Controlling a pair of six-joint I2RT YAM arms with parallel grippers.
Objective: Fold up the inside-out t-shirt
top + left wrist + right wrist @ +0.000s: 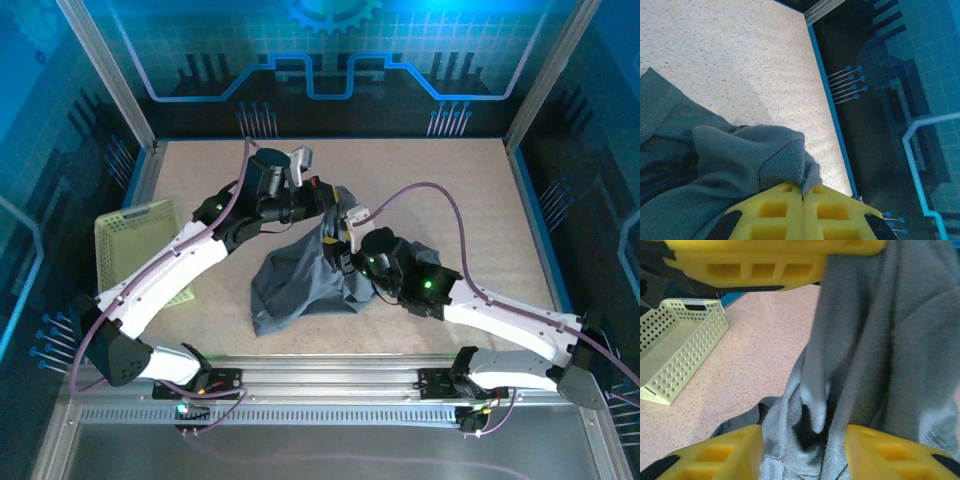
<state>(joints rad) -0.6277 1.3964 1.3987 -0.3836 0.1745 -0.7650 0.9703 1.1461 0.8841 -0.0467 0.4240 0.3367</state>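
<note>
Top view: t-shirt (pixel 300 285) lay heaped at table (pixel 450 200) centre, one part lifted. L wrist cam: left gripper (pixel 802 192) clenched on a fold. R wrist cam: right gripper (pixel 802 440) was closing, cloth loose between fingers; basket (pixel 675 350) beyond.

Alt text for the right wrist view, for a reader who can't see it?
Grey t-shirt fabric hangs between the right gripper's parted yellow fingers. The left gripper holds it up above; a pale mesh basket sits on the table at left.
</note>
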